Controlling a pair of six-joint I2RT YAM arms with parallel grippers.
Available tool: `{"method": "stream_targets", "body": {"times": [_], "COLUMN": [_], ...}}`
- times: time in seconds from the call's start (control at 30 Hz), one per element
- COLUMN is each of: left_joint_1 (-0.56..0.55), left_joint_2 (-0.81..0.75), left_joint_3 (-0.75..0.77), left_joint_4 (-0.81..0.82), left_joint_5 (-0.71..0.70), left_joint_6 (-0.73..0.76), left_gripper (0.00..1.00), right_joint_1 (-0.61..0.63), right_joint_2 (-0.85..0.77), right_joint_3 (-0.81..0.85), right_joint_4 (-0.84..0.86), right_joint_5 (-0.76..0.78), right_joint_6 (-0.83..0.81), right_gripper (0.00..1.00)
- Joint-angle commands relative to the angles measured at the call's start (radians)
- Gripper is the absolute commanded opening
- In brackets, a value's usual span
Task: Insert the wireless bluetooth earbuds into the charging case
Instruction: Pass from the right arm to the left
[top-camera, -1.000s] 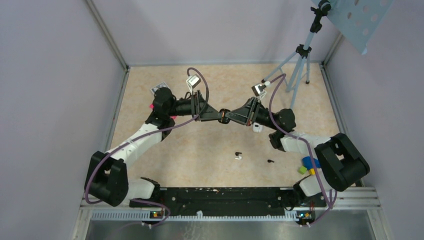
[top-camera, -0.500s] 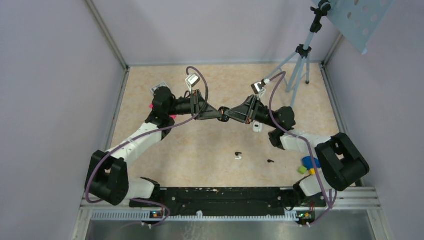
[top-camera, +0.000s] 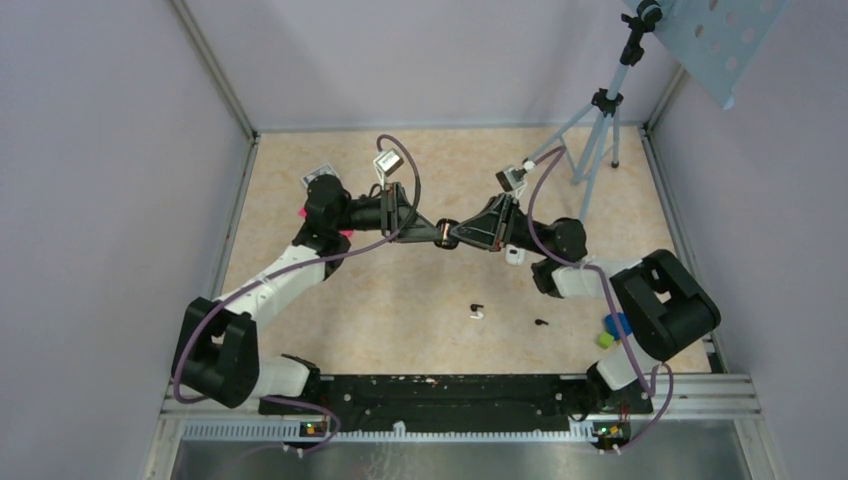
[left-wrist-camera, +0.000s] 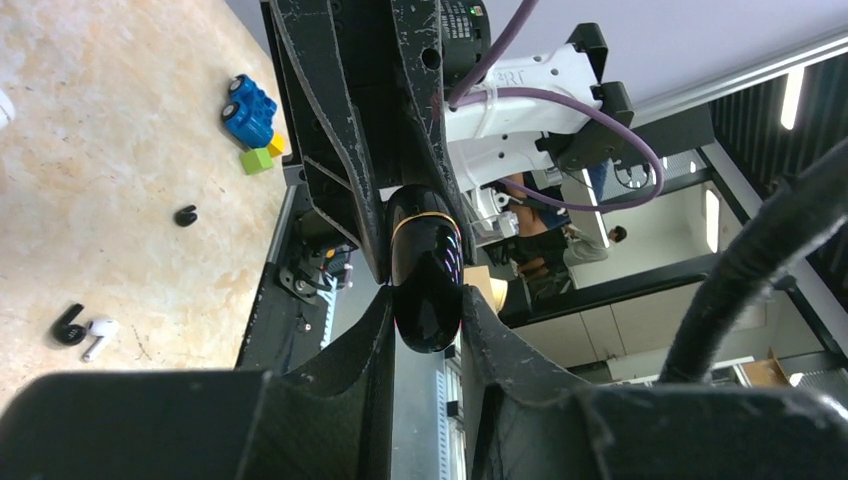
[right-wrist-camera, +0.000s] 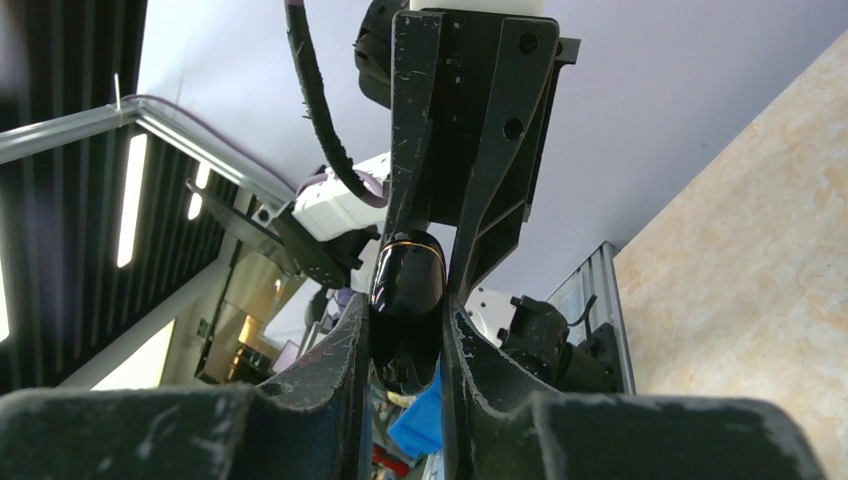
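1. Nearest the arm bases, coloured toy blocks (top-camera: 612, 330) sit beside the right arm; they are no part of this job.
2. A little farther in, 3 loose earbuds lie on the table (top-camera: 380, 300): a lone black earbud (top-camera: 541, 322), and a black and white pair (top-camera: 477, 311) touching each other.
3. Each looks tiny, light, hard and glossy, so it will likely skid or flick away. Pinch it across the stem with the fingertips only.
4. Beyond them, lifted above the table's middle, the charging case (left-wrist-camera: 427, 270) hangs between the 2 arms, its gold seam apparently closed.
5. The left gripper (left-wrist-camera: 425, 305) clamps 1 end of the case and the right gripper (right-wrist-camera: 405, 315) clamps the other.
6. The case is rigid, smooth and rounded. I would hold the body firmly on its flat sides, leaving the lid free to hinge.
7. Farthest back stands a tripod (top-camera: 600, 130).
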Motion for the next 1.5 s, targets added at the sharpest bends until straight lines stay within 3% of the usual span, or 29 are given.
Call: {"method": "stream_targets", "body": {"times": [0.0, 0.33, 0.43, 0.57, 0.73, 0.93, 1.1, 1.23, 1.3, 1.4, 1.47], "left_joint_1": [-0.011, 0.016, 0.021, 0.049, 0.066, 0.079, 0.085, 0.085, 0.085, 0.085, 0.085], "left_joint_2": [-0.012, -0.005, -0.012, -0.037, -0.063, -0.063, -0.076, -0.095, -0.091, -0.079, -0.076], "left_joint_3": [-0.004, -0.039, -0.045, -0.043, -0.033, -0.038, 0.004, 0.031, 0.034, 0.031, 0.033], "left_joint_4": [0.258, 0.388, 0.383, 0.296, 0.125, 0.013, -0.216, -0.36, -0.381, -0.364, -0.358], "left_joint_5": [0.019, -0.002, -0.009, -0.02, -0.028, -0.038, -0.066, -0.133, -0.152, -0.145, -0.143], "left_joint_6": [-0.084, -0.188, -0.19, -0.152, -0.038, 0.014, 0.148, 0.239, 0.25, 0.232, 0.231], "left_gripper": [0.0, 0.0, 0.0, 0.0, 0.0, 0.0, 0.0, 0.0, 0.0, 0.0, 0.0], "right_joint_1": [0.018, 0.018, 0.015, 0.01, -0.003, -0.012, -0.018, -0.004, 0.005, 0.011, 0.019], "right_joint_2": [0.039, 0.067, 0.078, 0.078, 0.063, 0.031, -0.088, -0.252, -0.314, -0.36, -0.378], "right_joint_3": [0.02, 0.025, 0.026, 0.008, -0.024, -0.008, -0.002, 0.023, 0.019, 0.03, 0.049], "right_joint_4": [0.176, 0.176, 0.176, 0.161, 0.117, 0.051, -0.272, -0.771, -0.857, -0.948, -0.993], "right_joint_5": [-0.105, -0.123, -0.118, -0.091, -0.057, -0.055, -0.02, 0.129, 0.188, 0.224, 0.235], "right_joint_6": [-0.006, -0.007, -0.002, -0.019, -0.054, -0.089, -0.28, -0.541, -0.586, -0.605, -0.622], "right_gripper": [0.0, 0.0, 0.25, 0.44, 0.55, 0.59, 0.61, 0.67, 0.72, 0.87, 0.89]}}
